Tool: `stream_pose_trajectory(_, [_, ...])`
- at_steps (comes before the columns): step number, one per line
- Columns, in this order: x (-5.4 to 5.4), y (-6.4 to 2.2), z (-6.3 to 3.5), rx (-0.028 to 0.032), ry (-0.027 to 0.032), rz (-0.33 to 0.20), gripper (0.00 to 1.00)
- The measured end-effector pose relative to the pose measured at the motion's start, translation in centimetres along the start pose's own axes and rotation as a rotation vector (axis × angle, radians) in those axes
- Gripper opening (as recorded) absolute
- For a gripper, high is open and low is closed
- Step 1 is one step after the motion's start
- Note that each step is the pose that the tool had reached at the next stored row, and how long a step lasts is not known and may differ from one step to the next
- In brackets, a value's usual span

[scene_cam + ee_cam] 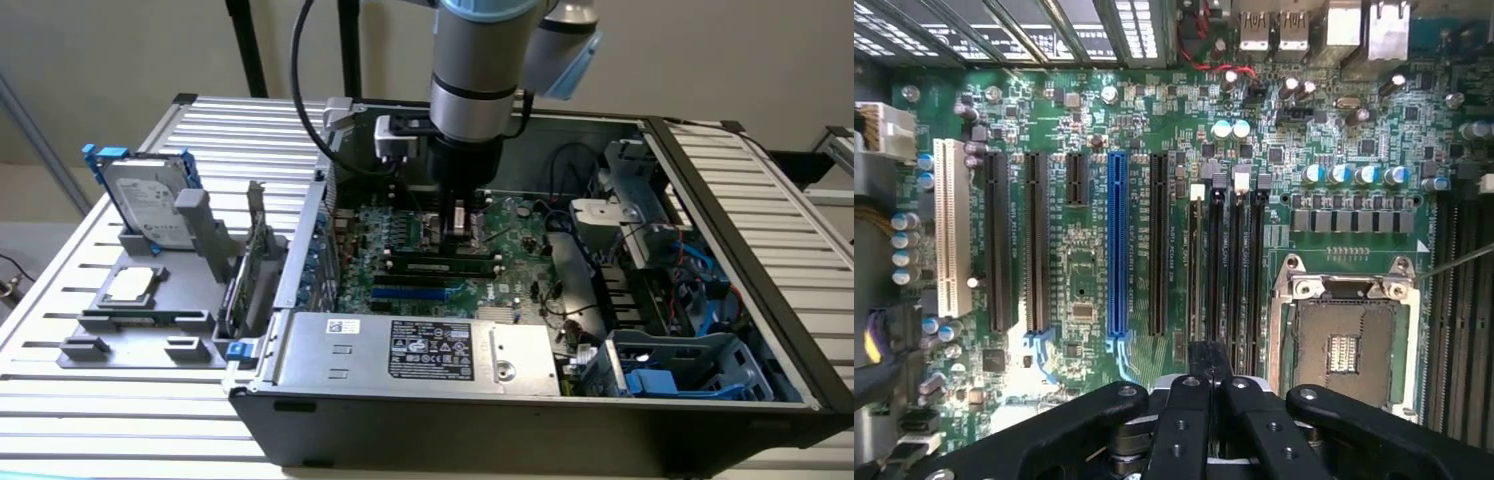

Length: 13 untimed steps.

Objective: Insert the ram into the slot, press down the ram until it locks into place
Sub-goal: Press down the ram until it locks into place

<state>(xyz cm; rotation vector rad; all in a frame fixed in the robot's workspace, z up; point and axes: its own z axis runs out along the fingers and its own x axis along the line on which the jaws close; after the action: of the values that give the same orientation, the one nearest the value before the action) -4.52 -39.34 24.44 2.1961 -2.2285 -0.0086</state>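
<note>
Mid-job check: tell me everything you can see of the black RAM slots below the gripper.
The slots are four long, narrow black plastic sockets lying parallel and close together on the green motherboard, between a shorter black expansion slot and the metal-framed CPU socket. Pale clips cap their far ends. A stick stands in the leftmost one in the wrist view. The shut gripper covers their near ends, and I cannot tell whether it touches them.
</note>
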Motion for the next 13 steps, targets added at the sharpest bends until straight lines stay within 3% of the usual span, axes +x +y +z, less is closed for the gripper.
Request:
stream_pose_trajectory(4, [0.05, 0.01, -1.02, -0.0007, -0.0008, 0.000, 0.10])
stream_pose_trajectory(13, [0.05, 0.01, -1.02, -0.0008, -0.0096, 0.000, 0.10])
